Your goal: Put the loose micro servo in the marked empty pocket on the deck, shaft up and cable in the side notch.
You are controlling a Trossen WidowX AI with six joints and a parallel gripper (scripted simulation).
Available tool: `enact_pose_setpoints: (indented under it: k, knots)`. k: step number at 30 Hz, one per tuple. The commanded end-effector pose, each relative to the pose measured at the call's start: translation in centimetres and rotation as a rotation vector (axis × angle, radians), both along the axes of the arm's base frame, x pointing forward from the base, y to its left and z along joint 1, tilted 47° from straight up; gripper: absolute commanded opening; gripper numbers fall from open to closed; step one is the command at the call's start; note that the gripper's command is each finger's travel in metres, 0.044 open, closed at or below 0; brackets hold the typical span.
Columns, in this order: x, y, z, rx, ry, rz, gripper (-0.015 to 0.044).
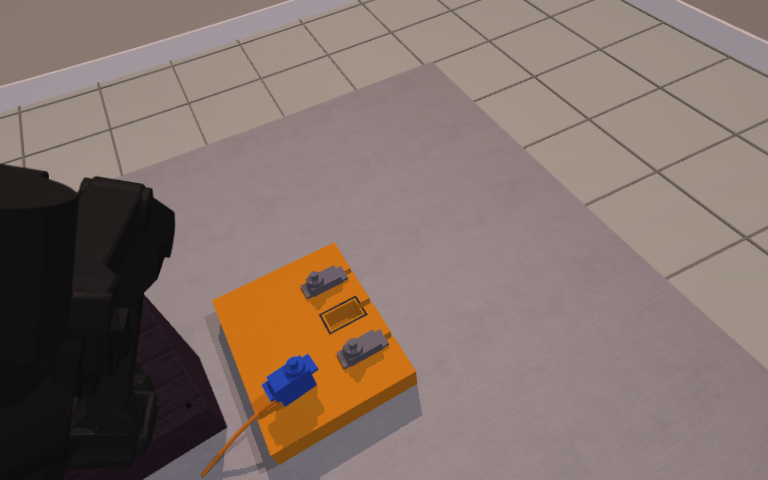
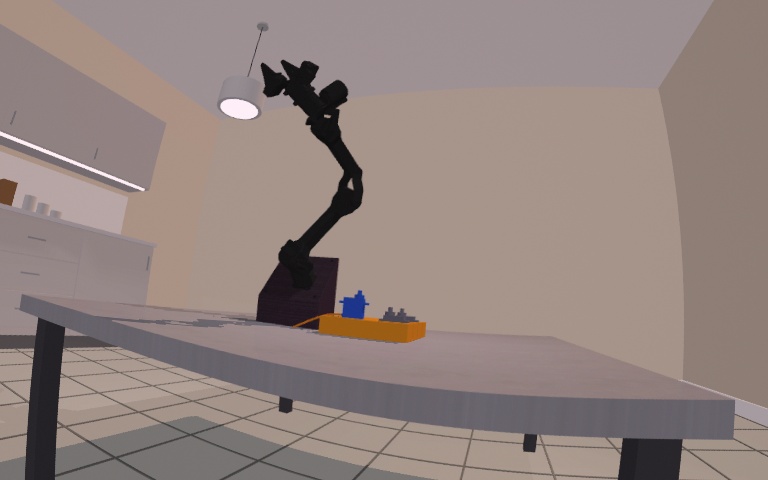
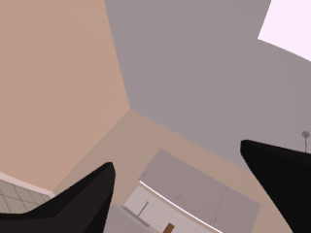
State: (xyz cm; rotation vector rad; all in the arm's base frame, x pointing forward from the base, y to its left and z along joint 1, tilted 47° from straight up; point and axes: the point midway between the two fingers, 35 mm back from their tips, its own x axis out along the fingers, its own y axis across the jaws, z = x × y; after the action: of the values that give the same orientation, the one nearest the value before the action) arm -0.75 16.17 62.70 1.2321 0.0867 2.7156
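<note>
I see a matt blue plastic-looking servo (image 1: 289,380), a matt orange deck (image 1: 266,316), and a faintly grained grey table (image 1: 453,237).

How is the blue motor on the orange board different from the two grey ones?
The blue motor stands on top of the orange board, its whole body showing; the grey motors sit sunk into it, only their tops showing. The blue one trails an orange cable off the board; no such cable shows on the grey ones. All have a round knob pointing up.

A grey table (image 2: 396,384) on dark legs stands over a tiled floor (image 1: 651,101), with a lit pendant lamp (image 2: 240,99) above it and kitchen cabinets (image 2: 73,260) beyond its left end.
</note>
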Motion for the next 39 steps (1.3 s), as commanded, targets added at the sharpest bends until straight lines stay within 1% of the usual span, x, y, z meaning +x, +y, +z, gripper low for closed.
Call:
enact_pose_setpoints:
  k: [1,6,13,19,25,32,37,39]
  knots:
    - [-1.2,-1.6,0.1,0.034,-0.01,0.039,0.044]
    - [-2.9,-3.7,0.1,0.067,-0.026,0.122,0.044]
    - [-6.1,-9.2,-0.6,0.173,-0.073,0.303,0.044]
    - [-6.8,-11.9,-0.8,0.208,-0.062,0.438,0.044]
    - [-7.6,-15.6,-1.5,0.291,-0.083,0.543,0.044]
    - [-7.6,-19.1,-2.4,0.363,-0.083,0.66,0.044]
    - [-7.3,-23.6,-4.1,0.444,-0.133,0.794,0.044]
    - [-7.3,-23.8,-4.2,0.45,-0.134,0.798,0.044]
